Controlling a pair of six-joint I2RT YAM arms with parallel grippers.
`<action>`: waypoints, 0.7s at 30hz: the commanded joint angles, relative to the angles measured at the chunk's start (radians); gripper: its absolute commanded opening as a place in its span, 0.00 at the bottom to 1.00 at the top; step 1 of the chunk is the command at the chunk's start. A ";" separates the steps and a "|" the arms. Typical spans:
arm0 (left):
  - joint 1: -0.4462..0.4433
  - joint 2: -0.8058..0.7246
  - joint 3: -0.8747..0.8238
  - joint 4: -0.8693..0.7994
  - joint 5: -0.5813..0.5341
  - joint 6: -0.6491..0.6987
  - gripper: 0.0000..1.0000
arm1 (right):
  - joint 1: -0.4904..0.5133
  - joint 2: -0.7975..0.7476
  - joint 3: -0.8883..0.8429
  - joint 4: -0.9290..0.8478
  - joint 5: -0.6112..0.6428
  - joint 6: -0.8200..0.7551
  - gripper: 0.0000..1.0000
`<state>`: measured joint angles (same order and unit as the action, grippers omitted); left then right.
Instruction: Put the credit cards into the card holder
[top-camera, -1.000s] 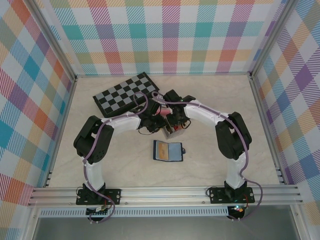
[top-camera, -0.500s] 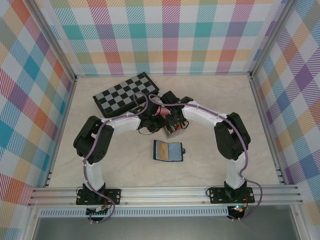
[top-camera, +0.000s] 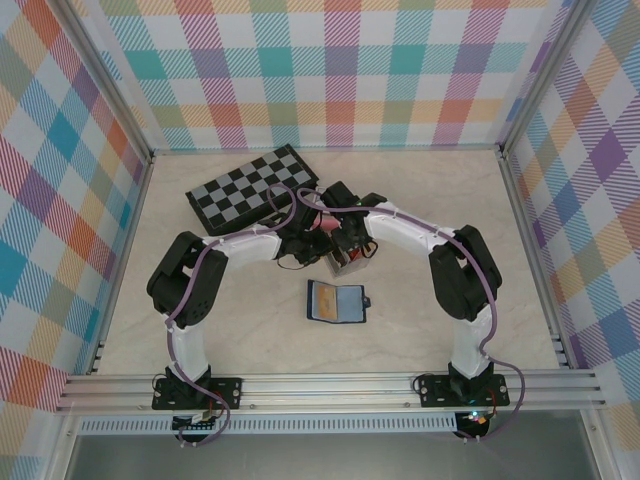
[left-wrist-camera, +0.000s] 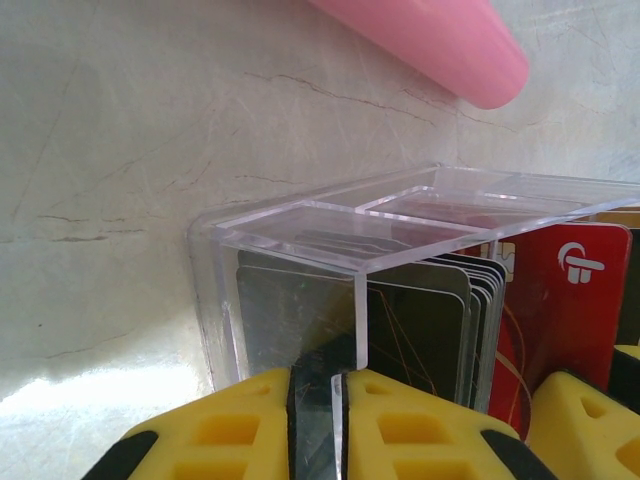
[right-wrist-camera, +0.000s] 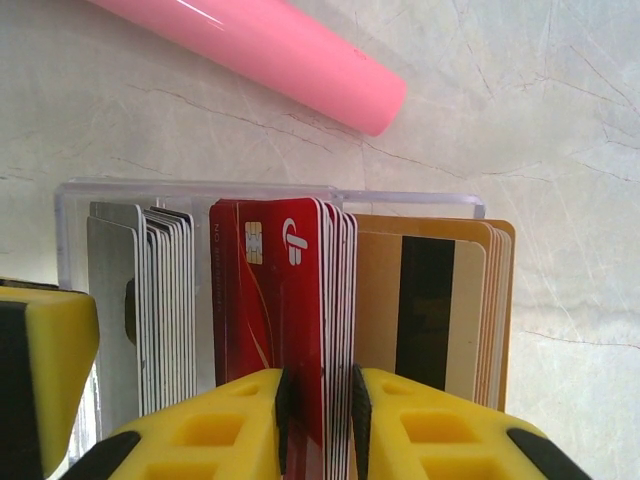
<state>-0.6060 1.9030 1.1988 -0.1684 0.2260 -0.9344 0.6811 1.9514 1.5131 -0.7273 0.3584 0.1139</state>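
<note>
Right end effector (right-wrist-camera: 318, 400): pinched on the red credit cards (right-wrist-camera: 265, 300) standing in the clear box (left-wrist-camera: 300, 222). Left end effector (left-wrist-camera: 333, 400): clamped on its wall. Card holder (top-camera: 336, 302): open on table (top-camera: 430, 185), nearby. Step: extraction. Next: probably a straight lift.

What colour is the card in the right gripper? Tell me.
The card is red, with a white logo; right wrist view.
</note>
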 joint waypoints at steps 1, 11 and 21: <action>0.000 0.024 -0.030 -0.052 -0.020 0.014 0.17 | -0.006 -0.050 0.009 -0.018 0.042 -0.017 0.24; -0.001 0.024 -0.030 -0.056 -0.020 0.015 0.16 | -0.007 -0.051 0.011 -0.025 0.040 -0.018 0.20; -0.001 0.016 -0.030 -0.062 -0.025 0.021 0.16 | -0.014 -0.101 0.021 -0.055 -0.073 0.031 0.03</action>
<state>-0.6060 1.9030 1.1988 -0.1684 0.2256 -0.9306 0.6777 1.9121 1.5131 -0.7460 0.3317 0.1226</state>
